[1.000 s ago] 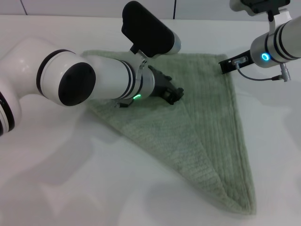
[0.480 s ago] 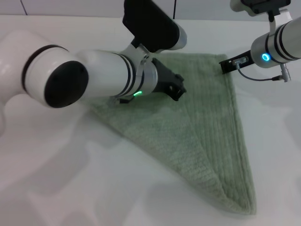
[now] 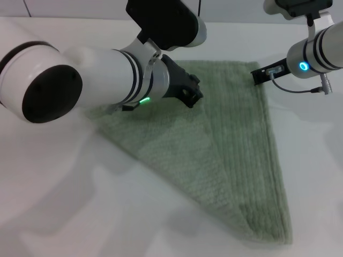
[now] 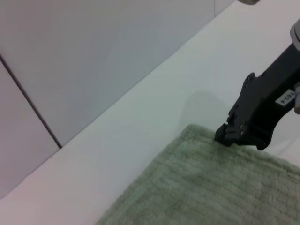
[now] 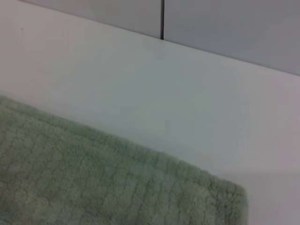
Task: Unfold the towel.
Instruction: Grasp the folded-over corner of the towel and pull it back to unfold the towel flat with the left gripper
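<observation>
The towel [image 3: 236, 155] lies folded into a triangle on the white table [image 3: 80, 203], its point toward me. My left gripper [image 3: 188, 92] hovers over the towel's far middle part, with the big white left arm behind it. My right gripper [image 3: 261, 75] rests its tip on the towel's far right corner. In the left wrist view the right gripper [image 4: 225, 136] shows as one closed black block touching the towel [image 4: 201, 187] at that corner. The right wrist view shows only the towel's corner [image 5: 93, 183] on the table.
A grey wall with a dark seam [image 5: 162, 18] stands behind the table's far edge. A cable [image 3: 300, 90] hangs from the right wrist just past the towel's right side. Bare table lies left and right of the towel.
My left arm has swung up and a little to the left, and its gripper has drawn back toward the towel's far edge. The towel and the right gripper have stayed put.
</observation>
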### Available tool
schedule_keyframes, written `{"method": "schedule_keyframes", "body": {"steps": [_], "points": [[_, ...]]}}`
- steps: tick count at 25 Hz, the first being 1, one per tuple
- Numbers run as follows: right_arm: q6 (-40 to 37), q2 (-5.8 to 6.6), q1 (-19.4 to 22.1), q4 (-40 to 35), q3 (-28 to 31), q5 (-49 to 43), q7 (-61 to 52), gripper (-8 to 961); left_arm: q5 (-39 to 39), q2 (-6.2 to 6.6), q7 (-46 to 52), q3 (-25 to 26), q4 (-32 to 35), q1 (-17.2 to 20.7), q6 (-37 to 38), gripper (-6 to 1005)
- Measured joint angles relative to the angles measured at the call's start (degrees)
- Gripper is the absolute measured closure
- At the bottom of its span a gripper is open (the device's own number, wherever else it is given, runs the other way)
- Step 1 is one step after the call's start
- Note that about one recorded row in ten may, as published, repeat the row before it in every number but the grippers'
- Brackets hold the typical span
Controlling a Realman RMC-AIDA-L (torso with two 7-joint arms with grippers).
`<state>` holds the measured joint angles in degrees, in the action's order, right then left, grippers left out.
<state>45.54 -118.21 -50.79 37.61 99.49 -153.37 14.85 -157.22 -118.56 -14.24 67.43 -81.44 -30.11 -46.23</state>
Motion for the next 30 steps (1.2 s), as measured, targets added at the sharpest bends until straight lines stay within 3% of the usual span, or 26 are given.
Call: {"method": "schedule_keyframes", "body": {"steps": [8, 15, 30], "points": [[0.0, 0.00, -0.1, 0.0, 0.0, 0.0, 0.0, 954, -6.2, 0.04, 3.1, 0.8, -10.2, 1.8, -13.1, 997], [0.0, 0.00, -0.2, 0.2, 0.0, 0.0, 0.0, 954, -8.1, 0.08, 4.6, 1.6, -14.8, 2.7, -22.1, 995], [-1.4, 0.00, 0.0, -0.8, 0.0, 0.0, 0.0, 953, -8.3, 0.27, 5.6, 2.5, -22.1, 3.7, -33.3, 990]]}}
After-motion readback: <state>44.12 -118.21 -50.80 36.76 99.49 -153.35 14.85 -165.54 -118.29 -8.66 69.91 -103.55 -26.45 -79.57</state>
